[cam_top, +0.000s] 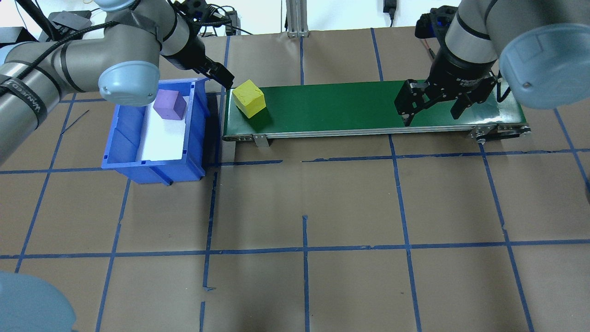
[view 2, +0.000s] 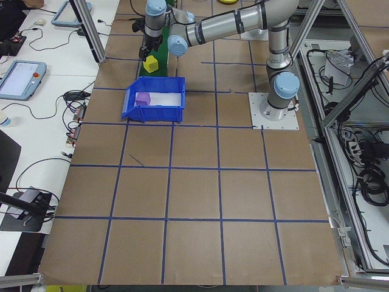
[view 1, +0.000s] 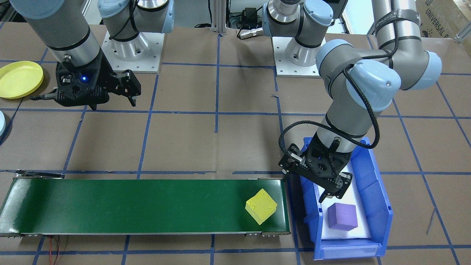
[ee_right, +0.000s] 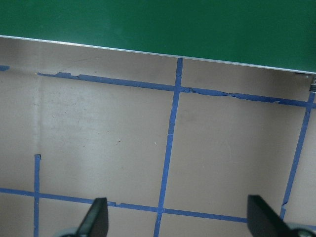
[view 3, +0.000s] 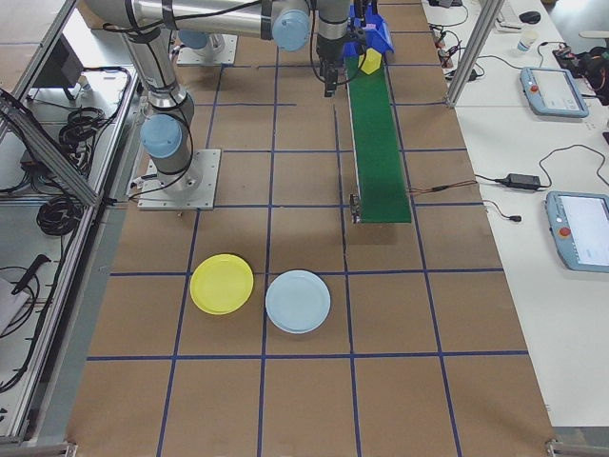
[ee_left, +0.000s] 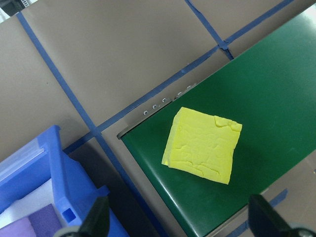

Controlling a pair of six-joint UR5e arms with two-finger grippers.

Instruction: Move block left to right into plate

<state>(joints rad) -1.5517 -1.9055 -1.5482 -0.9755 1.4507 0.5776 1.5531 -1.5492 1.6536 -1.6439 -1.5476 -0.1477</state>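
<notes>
While the left gripper [cam_top: 221, 76] hangs open and empty over the gap between the belt and the blue bin [cam_top: 196, 138] holding 1 purple block [cam_top: 169, 104], the yellow block [cam_top: 249, 98] sits on the green conveyor belt's [cam_top: 350, 108] left end. The right gripper [cam_top: 431, 108], fingers spread and empty, should wait centred over the belt's right end, closing squarely across flat faces before carrying to the yellow plate [view 3: 222, 284].

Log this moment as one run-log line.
yellow block: on belt, bin end | left gripper: open, empty | right gripper: open, empty | purple block: in bin
</notes>
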